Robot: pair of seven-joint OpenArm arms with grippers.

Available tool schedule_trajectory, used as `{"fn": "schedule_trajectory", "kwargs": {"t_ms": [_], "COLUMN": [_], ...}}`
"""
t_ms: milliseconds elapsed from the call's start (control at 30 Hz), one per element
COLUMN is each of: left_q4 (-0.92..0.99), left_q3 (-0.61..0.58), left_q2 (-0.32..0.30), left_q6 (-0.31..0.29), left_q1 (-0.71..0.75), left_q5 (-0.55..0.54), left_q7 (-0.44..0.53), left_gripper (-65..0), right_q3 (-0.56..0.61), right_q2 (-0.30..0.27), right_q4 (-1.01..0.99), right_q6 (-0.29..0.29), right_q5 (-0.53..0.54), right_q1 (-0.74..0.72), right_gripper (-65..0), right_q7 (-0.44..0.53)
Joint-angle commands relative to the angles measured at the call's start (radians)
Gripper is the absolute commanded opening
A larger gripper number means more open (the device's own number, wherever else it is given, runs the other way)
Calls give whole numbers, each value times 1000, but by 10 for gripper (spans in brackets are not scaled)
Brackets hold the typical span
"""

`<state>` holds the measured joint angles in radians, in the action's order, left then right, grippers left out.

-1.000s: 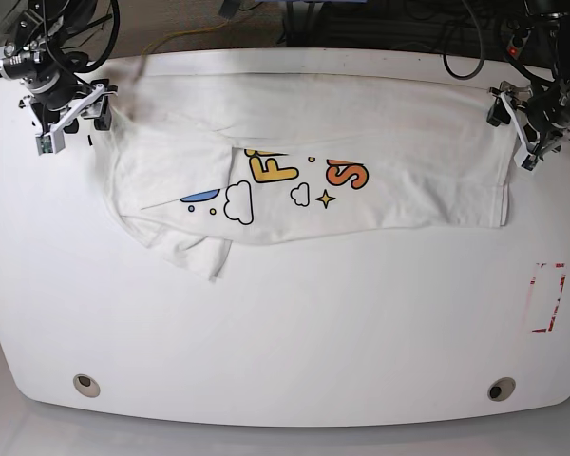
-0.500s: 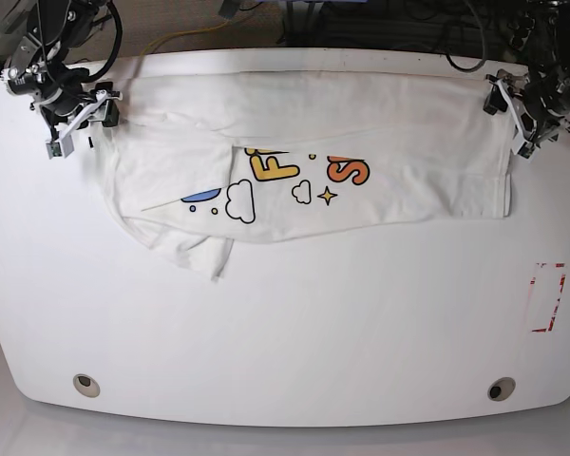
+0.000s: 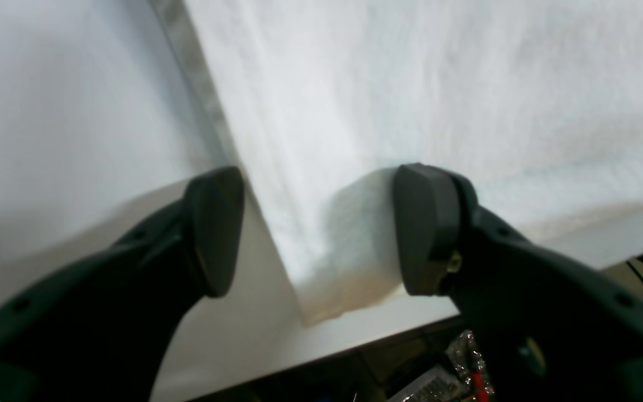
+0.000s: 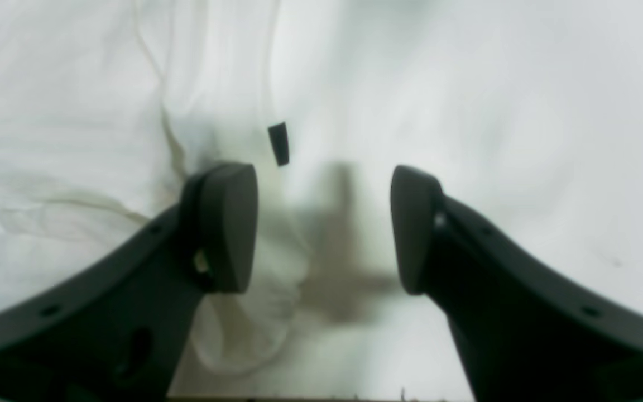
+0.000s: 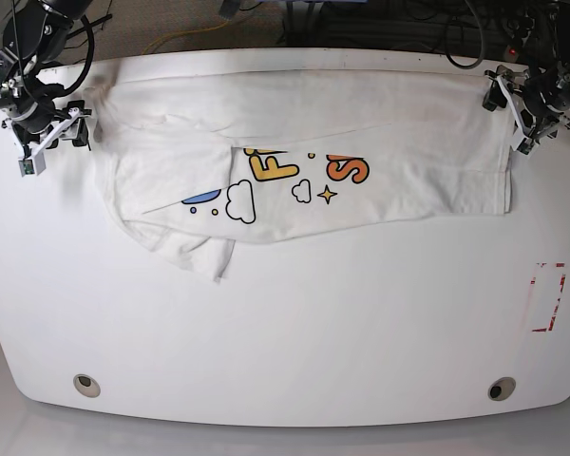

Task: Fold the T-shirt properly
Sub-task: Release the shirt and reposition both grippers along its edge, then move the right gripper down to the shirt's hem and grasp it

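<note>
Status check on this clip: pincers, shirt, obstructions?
Left pincer open at hem corner. Right pincer open, empty. T-shirt half-folded, flat on table. No obstructions.

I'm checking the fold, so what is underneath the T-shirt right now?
The T-shirt lies on the white table, which shows all around it. Its folded layers cover the rest of the print and anything beneath.

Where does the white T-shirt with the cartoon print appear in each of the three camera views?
Base view: the white cotton T-shirt with cartoon lettering lies across the far half of the white table.
Left wrist view: its plain white corner fills the upper right, reaching between the open jaws.
Right wrist view: wrinkled white cloth fills the left.
Shared landmark: the table's far edge.
</note>
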<state>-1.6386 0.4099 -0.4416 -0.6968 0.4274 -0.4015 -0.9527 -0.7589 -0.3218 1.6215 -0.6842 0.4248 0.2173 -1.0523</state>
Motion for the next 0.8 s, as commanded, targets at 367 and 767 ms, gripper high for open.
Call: {"fn": "schedule_trajectory", "kwargs": {"t_ms": [367, 767], "left_q4": [-194, -228], "left_q3": [139, 194], "left_q2": [30, 59], "left_q6": [-1, -1], "left_q1": [23, -54], "left_q5": [16, 23], "left_q7": [-33, -32], "left_gripper": [-253, -253], "right_q3": [141, 442], "right_q2": [6, -24], "right_q4": [73, -290], "right_q6": [-6, -6], "right_q5": [19, -73], "right_q1": [-167, -510], "right_gripper": [-287, -287], "right_q7": [-21, 128]}}
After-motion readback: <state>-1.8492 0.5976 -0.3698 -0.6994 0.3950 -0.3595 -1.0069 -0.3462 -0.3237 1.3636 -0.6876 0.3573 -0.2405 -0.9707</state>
